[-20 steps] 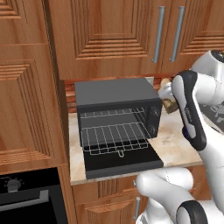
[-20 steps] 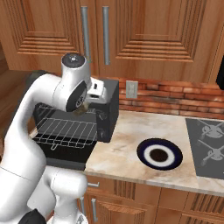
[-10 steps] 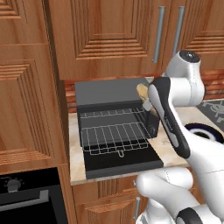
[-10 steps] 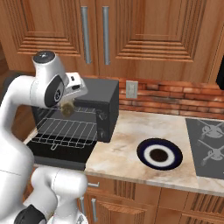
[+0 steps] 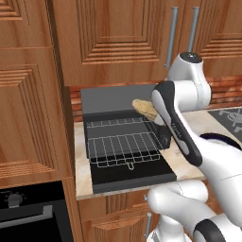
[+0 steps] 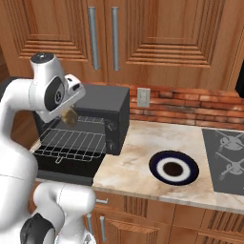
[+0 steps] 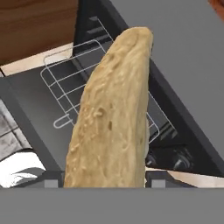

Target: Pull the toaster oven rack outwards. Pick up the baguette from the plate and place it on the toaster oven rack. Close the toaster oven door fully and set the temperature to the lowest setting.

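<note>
Gripper (image 5: pixel 152 115) closed on the baguette (image 5: pixel 145 108), jaws visible on both sides of the loaf in hand view. Baguette (image 7: pixel 113 118) held in the air above the right end of the toaster oven (image 5: pixel 116 97), over the open cavity, long axis pointing toward 10 o'clock in left base view. Rack (image 5: pixel 124 150) pulled outward over the lowered toaster oven door (image 5: pixel 134 177), bare wire grid. Second wire shelf (image 5: pixel 116 124) at 12 o'clock from it, inside the cavity. Plate (image 6: pixel 173 168) on the counter (image 6: pixel 128 174), well apart at 3 o'clock from the toaster oven in right base view. Baguette tip (image 6: pixel 70 116) just below the hand, above the rack (image 6: pixel 71 143).
</note>
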Motion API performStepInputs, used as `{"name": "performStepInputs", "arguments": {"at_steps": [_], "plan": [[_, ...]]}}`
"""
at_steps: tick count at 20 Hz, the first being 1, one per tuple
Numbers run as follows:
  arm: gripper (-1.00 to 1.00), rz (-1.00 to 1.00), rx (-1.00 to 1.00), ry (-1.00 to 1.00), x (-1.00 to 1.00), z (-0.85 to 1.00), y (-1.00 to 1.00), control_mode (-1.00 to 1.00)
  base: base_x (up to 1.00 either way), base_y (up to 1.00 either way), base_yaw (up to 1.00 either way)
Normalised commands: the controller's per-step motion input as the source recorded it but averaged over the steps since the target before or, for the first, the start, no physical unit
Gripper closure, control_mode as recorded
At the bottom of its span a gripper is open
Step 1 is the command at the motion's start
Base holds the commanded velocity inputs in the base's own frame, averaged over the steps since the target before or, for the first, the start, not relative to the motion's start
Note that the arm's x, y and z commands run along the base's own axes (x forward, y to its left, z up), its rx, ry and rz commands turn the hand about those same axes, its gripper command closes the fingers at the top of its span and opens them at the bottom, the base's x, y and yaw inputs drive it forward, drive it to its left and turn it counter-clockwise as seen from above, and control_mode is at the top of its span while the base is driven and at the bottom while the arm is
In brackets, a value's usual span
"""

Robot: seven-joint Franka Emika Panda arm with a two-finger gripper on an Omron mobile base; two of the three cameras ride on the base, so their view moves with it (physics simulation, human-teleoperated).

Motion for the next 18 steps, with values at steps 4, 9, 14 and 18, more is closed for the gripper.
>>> {"name": "performStepInputs", "arguments": {"at_steps": [4,9,14,18], "plan": [[1.00,0.35,-0.21,0.00,0.28,-0.23,0.18,-1.00,0.00,0.00,0.00],[1.00,0.21,-0.12,0.00,0.19,-0.46,0.02,-1.00,0.00,0.00,0.00],[1.00,0.10,-0.03,-0.01,0.11,-0.47,0.00,-1.00,0.00,0.00,0.00],[1.00,0.08,0.00,-0.02,0.12,-0.26,0.03,-1.00,0.00,0.00,0.00]]}}
